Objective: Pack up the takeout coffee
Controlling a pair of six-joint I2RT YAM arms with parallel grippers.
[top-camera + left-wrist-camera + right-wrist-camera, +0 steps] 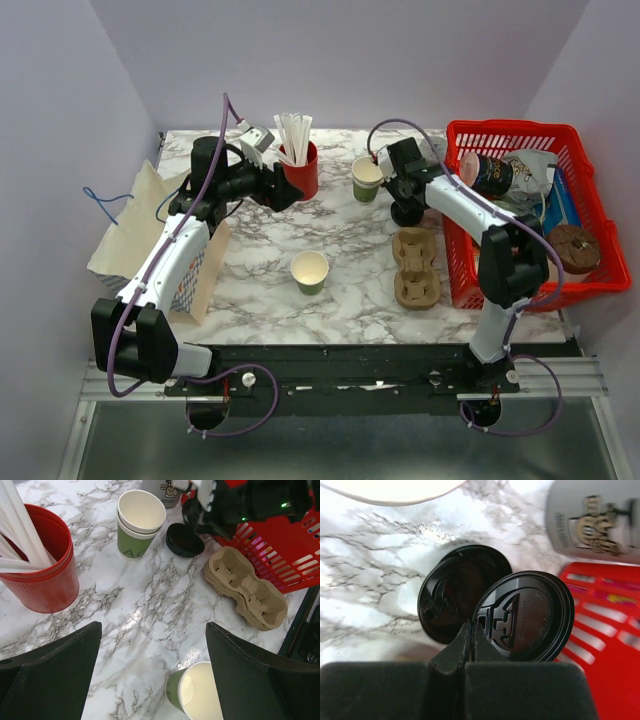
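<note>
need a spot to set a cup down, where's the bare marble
Bare marble lies mid-table, between the red straw cup, the stacked cups and the lone cup, and along the near edge in front of that cup. Crowded on the right: pulp tray, red basket and the right gripper holding a black lid.

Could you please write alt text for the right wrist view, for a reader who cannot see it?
The right pincer is shut on the rim of a black lid, holding it tilted over a second black lid lying on the marble table. A red basket is at right, a white printed container above it.
</note>
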